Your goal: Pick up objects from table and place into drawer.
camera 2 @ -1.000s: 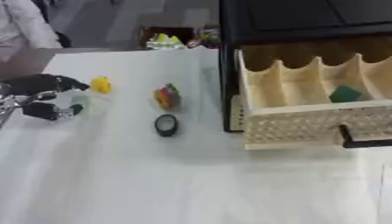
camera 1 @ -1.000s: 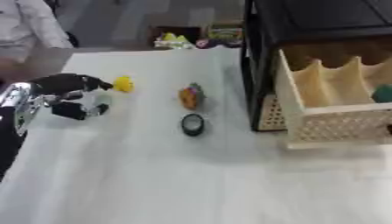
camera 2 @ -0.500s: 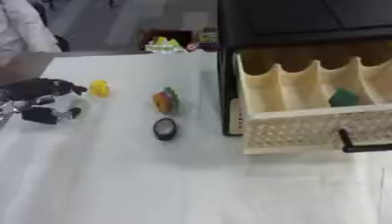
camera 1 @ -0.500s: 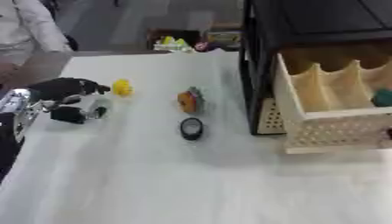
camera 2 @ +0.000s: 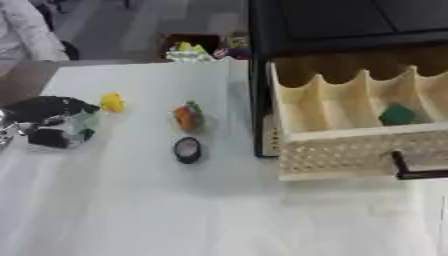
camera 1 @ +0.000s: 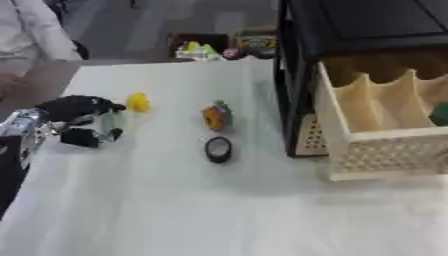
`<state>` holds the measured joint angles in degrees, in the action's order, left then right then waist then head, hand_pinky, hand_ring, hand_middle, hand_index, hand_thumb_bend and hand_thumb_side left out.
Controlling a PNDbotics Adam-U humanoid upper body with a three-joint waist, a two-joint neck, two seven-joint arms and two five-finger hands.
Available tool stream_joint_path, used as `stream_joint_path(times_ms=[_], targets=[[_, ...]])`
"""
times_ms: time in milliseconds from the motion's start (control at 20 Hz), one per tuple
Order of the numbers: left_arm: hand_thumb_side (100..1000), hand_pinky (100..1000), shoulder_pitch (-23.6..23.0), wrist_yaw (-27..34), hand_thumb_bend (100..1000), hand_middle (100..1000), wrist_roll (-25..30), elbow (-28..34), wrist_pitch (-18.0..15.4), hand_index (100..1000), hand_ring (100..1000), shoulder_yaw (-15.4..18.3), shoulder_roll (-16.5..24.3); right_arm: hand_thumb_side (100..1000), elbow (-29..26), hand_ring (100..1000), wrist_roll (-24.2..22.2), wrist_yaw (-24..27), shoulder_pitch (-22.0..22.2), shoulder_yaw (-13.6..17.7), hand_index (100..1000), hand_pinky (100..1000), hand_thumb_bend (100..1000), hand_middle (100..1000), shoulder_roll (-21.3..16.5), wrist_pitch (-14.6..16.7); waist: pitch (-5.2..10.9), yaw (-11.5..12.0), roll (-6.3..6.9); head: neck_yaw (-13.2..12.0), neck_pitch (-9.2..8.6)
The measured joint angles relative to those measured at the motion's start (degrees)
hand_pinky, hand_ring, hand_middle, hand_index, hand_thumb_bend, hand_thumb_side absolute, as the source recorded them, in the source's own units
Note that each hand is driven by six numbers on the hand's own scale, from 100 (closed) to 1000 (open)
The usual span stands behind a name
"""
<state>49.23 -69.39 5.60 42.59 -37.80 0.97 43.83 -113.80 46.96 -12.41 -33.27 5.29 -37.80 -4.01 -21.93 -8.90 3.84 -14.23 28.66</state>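
Fingers of the left hand [camera 1: 77,111] at the frame's left edge curl around a pale object [camera 1: 107,123]. Centre frame lie a yellow toy [camera 1: 137,101], an orange toy [camera 1: 216,116] and a black ring [camera 1: 218,148]. At right, the open drawer [camera 2: 350,155] holds a green block [camera 2: 397,114].

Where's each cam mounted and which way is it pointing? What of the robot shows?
Left eye view: in the head, looking down at the table; the left hand shows at the left edge, fingers curled.
Right eye view: same head, set slightly right, facing the same way; more of the open drawer and its green object shows.
Shared: yellow toy, black ring, drawer, left hand. No right hand.
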Motion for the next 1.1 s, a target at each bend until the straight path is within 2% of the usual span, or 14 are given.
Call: stream_joint_path(times_ms=[500,600,950,1100], targets=[[1000,802,0.6,-2.6,229,806,0.2,-0.3,0.0,1000,896,0.1,0.0,609,0.0,460,0.1,0.4,0.4,0.0,658,220,105,499,0.1,0.0,0.01,0.4,0.21,0.0,0.03],[1000,791,0.5,-3.1,220,790,-0.3,-0.4,0.4,1000,885,0.3,0.0,607,0.0,459,0.2,0.4,0.5,0.0,657,222,100,499,0.3,0.0,0.01,0.4,0.24,0.0,0.03],[898,730,0.3,-5.0,187,710,-2.5,-0.7,1.2,1000,820,0.4,0.1,604,0.0,458,0.4,0.5,0.5,0.0,654,223,100,498,0.3,0.1,0.06,0.5,0.26,-0.2,0.03],[893,705,0.3,-6.0,186,658,-3.3,-0.9,1.4,990,782,0.5,0.2,602,0.0,457,0.4,0.5,0.5,0.0,653,224,100,497,0.3,0.1,0.06,0.4,0.26,-0.4,0.02]])
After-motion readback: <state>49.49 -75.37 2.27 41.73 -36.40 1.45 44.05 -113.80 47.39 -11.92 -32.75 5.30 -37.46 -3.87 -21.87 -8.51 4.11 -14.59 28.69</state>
